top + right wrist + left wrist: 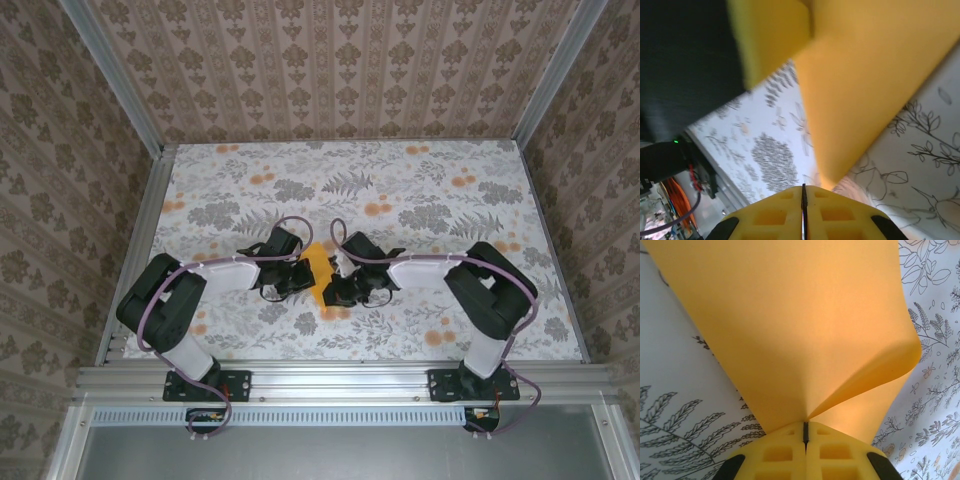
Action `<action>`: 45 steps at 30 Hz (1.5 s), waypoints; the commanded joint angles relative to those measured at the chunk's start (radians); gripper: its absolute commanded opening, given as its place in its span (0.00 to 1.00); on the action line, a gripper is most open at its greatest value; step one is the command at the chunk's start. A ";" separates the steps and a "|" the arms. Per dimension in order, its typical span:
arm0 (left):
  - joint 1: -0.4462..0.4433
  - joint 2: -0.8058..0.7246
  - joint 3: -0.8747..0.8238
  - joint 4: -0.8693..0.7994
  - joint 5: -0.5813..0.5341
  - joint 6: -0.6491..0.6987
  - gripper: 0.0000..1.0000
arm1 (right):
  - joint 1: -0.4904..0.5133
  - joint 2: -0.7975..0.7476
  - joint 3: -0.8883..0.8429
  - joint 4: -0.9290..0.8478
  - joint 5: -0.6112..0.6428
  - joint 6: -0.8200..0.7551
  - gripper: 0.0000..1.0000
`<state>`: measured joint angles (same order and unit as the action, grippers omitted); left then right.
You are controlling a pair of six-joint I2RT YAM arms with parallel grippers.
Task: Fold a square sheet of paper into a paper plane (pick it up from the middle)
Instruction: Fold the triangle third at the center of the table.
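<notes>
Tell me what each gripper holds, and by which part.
The left gripper pinches the square sheet of paper where it folds over; for the right gripper it cannot be told.

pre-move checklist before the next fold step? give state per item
1. Grip: left claw shut on the sheet of paper: ok.
2. Jaws of right claw shut: not ok, slightly open. Whether it grips the sheet: cannot tell.
3. Sheet sits between both claws in the top view: ok.
4. Sheet flat: not ok, it bows beside the left claw.
5. Edges lined up for a crease: cannot tell.
</notes>
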<state>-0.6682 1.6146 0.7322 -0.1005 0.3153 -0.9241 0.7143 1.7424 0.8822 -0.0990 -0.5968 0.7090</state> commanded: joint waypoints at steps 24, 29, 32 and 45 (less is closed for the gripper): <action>0.001 -0.007 -0.019 -0.125 -0.064 0.024 0.02 | -0.098 0.176 0.204 -0.088 0.138 -0.180 0.09; 0.002 -0.006 -0.017 -0.137 -0.068 0.037 0.02 | -0.104 0.197 0.210 -0.092 0.155 -0.178 0.09; 0.005 -0.011 -0.009 -0.143 -0.070 0.047 0.02 | -0.104 0.214 0.205 -0.094 0.158 -0.166 0.09; -0.013 -0.162 0.011 -0.162 -0.073 0.059 0.14 | -0.048 0.133 0.125 -0.086 0.218 0.115 0.10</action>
<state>-0.6678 1.5032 0.7422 -0.2325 0.2607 -0.8749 0.6449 1.8950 1.0412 -0.1543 -0.4355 0.7025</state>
